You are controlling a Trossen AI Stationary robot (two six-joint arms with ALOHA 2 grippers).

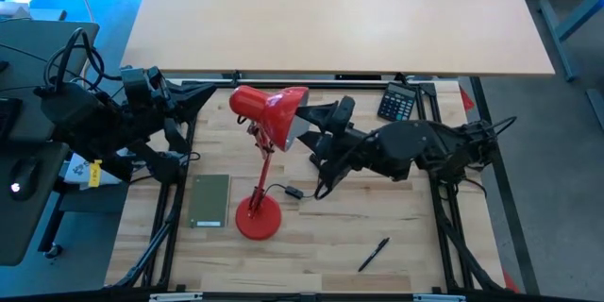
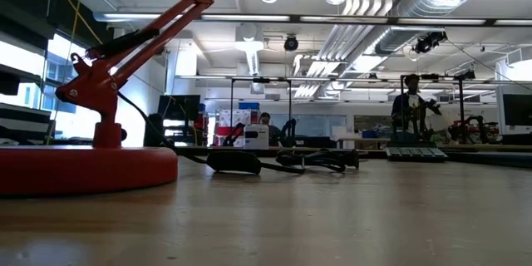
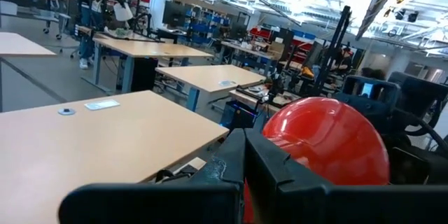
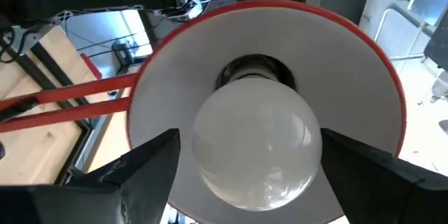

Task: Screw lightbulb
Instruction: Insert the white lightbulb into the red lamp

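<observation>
Step in hand: bulb (image 4: 253,143) is seated at the socket inside the lamp (image 1: 269,111) shade, base in the dark collar, w/ the right gripper (image 4: 245,164) brought up to the shade mouth. Fingers are spread wide, one on each side of the glass; contact can't be told, so no grip is claimed. Left gripper (image 3: 244,164) is parked behind the shade, fingers together, nothing held. Next move, judged: fingers closed gently on the glass, then wrist turned about the socket axis, kept square to avoid cross-threading.
</observation>
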